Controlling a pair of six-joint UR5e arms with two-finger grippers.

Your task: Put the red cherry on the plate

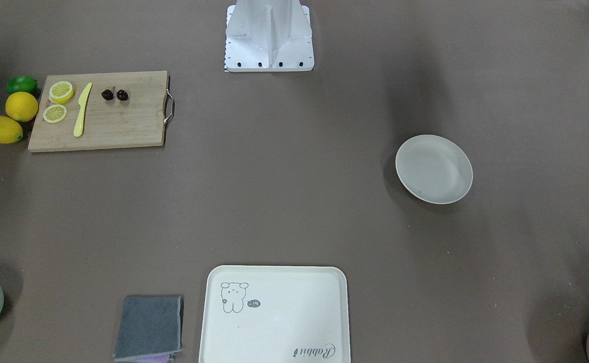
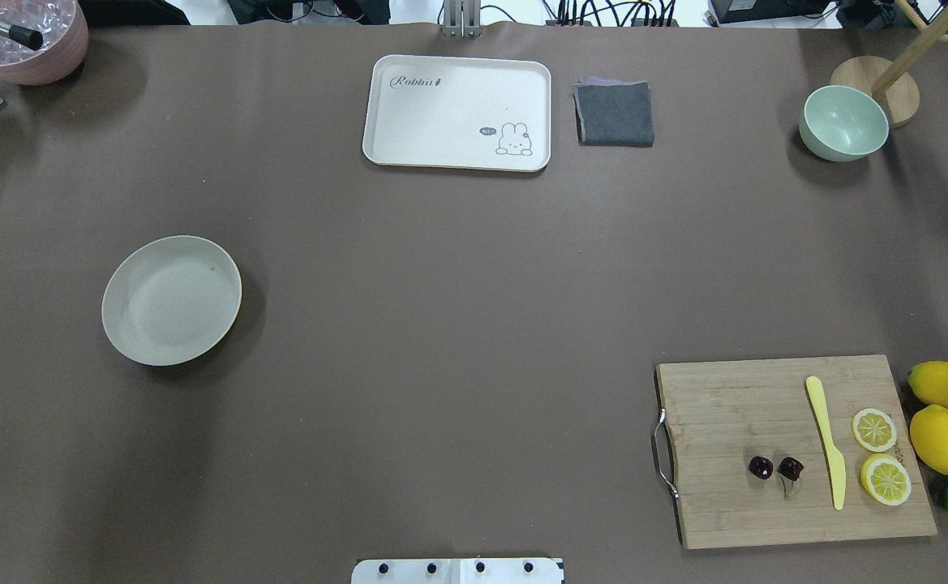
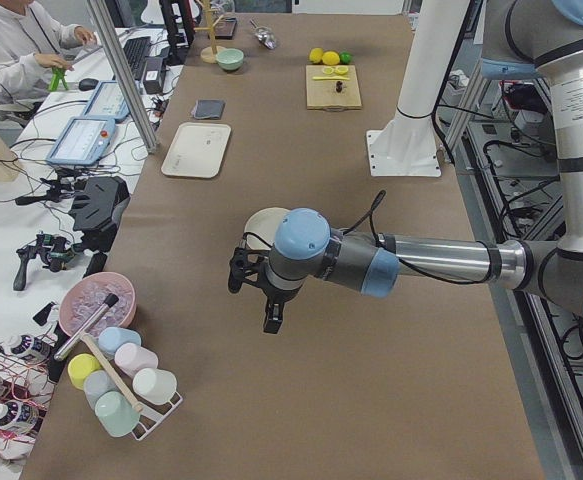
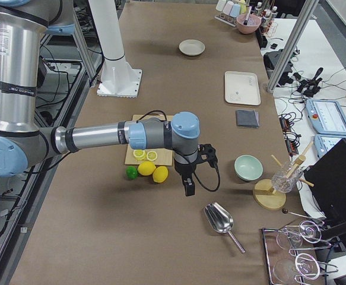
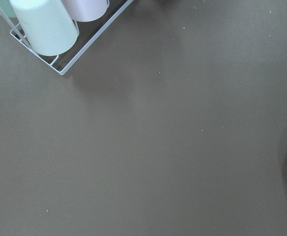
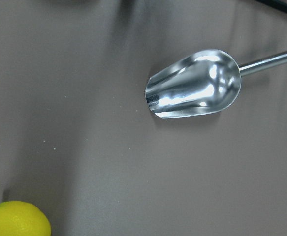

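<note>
Left tool (image 3: 269, 318) hangs over bare worktop (image 2: 441, 324) near the plate (image 2: 171, 300). Right tool (image 4: 189, 189) hangs past the whole lemons (image 2: 941, 438), and its wrist camera looks down on a metal scoop (image 6: 195, 84). Both tools show only in the side views, so I cannot tell whether either is open or closed.

The red cherry (image 2: 775, 468), two dark fruits on pale stems, lies on the wooden cutting board (image 2: 733, 405), between its metal handle and a yellow knife (image 2: 826, 442). Two lemon slices (image 2: 874, 429) lie beyond the knife. The plate is well apart from the board, on the robot's left side.

A cream tray (image 2: 457, 113) at the far edge carries the script word "Rabbit" in one corner. In the opposite corner is a small animal drawing with a dark speech bubble that seems to read "hi~". A folded grey cloth (image 2: 615, 113) lies just beside the tray.
</note>
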